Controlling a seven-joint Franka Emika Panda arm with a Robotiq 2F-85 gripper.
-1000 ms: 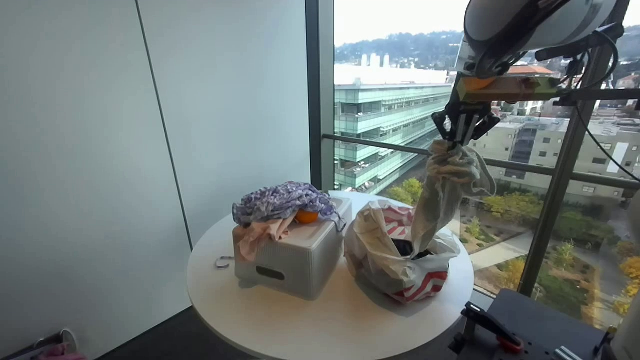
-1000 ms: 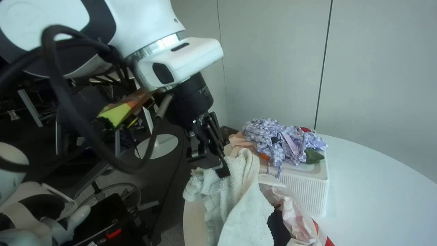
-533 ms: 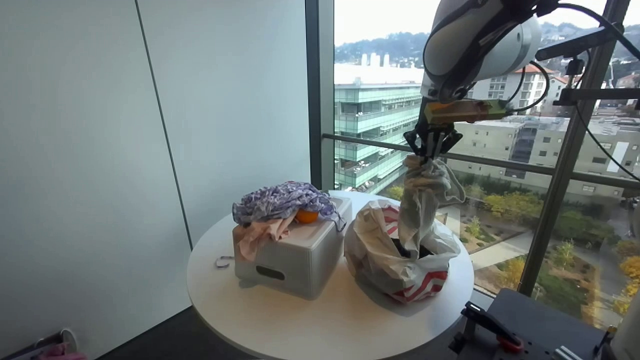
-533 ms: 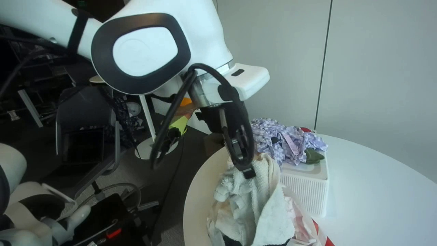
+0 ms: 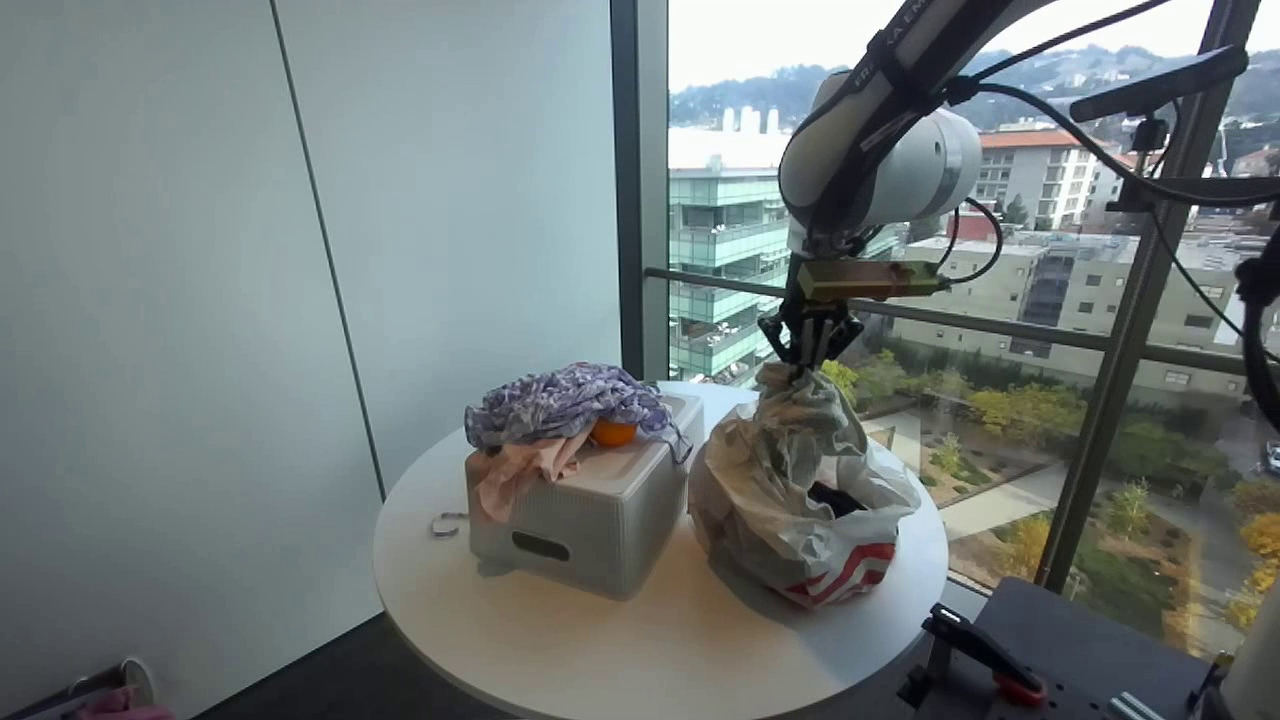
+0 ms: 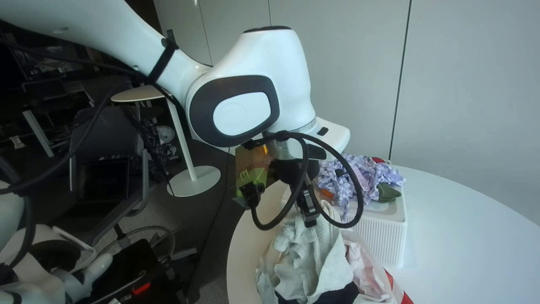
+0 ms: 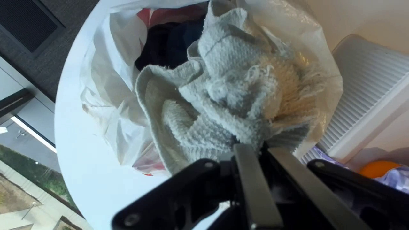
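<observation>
Seemingly the work is standing midway: the hold on the towel (image 7: 231, 84) is already made, and the letting go is not yet done; the gripper (image 7: 261, 148) is standing nearly closed, its jaws pinching the towel's bunched top; the towel is hanging with its lower folds inside the bag (image 5: 790, 530) and its top above the rim; the long axis is running roughly upright, the pinched end pointing up and the loose folds pointing down; dark cloth (image 7: 169, 41) is lying in the bag beside it; the bag is resting on the table (image 5: 600, 650), just beside the box (image 5: 605, 510).
</observation>
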